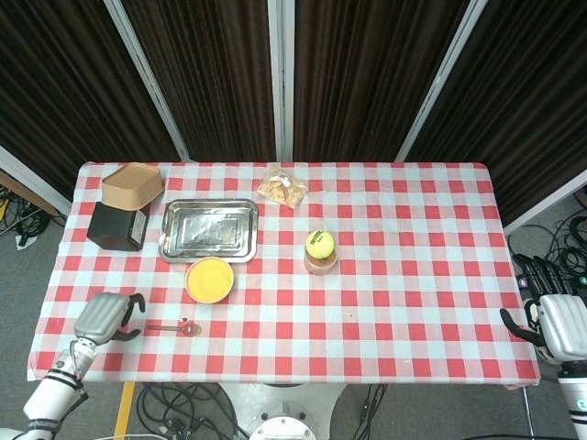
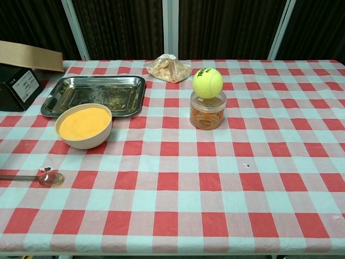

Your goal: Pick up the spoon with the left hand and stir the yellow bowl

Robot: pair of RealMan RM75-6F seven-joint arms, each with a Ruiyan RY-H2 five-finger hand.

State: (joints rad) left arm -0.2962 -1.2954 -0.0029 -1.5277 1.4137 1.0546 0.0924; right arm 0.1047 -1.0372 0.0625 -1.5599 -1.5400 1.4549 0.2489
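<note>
Spoon [image 1: 174, 326] lies flat on the near-left part of the table, handle pointing left, bowl end to the right; in my chest view [image 2: 33, 177] it reads as thin metal with a small glossy scoop and a tiny scrap at the neck. Just beyond it sits the yellow bowl [image 1: 209, 280], round, pale-walled, filled level with a matte orange-yellow powder.

My left hand [image 1: 104, 315] is over the table's near-left edge, just left of the spoon handle, not touching it. It holds nothing; dark fingers curl forward with the thumb apart, so I read it as open. My right hand [image 1: 558, 323] hangs off the right edge of the table, fingers up and spread, empty.

Behind the bowl: a rectangular steel tray [image 1: 209, 230], dull and speckled inside. Left of the tray, a black box [image 1: 116, 225] with a tan cardboard container [image 1: 133, 184] on its far side. A crinkled clear bag of tan pieces [image 1: 283, 188] lies at the far edge. Mid-table, a fuzzy yellow tennis ball [image 1: 319, 243] rests on a short clear jar [image 2: 207, 112] of orange strands.

Red-and-white checked cloth [image 1: 413, 275] covers the table, smooth. Dark pleated curtains with pale frame bars behind; grey floor and cables at both sides.
</note>
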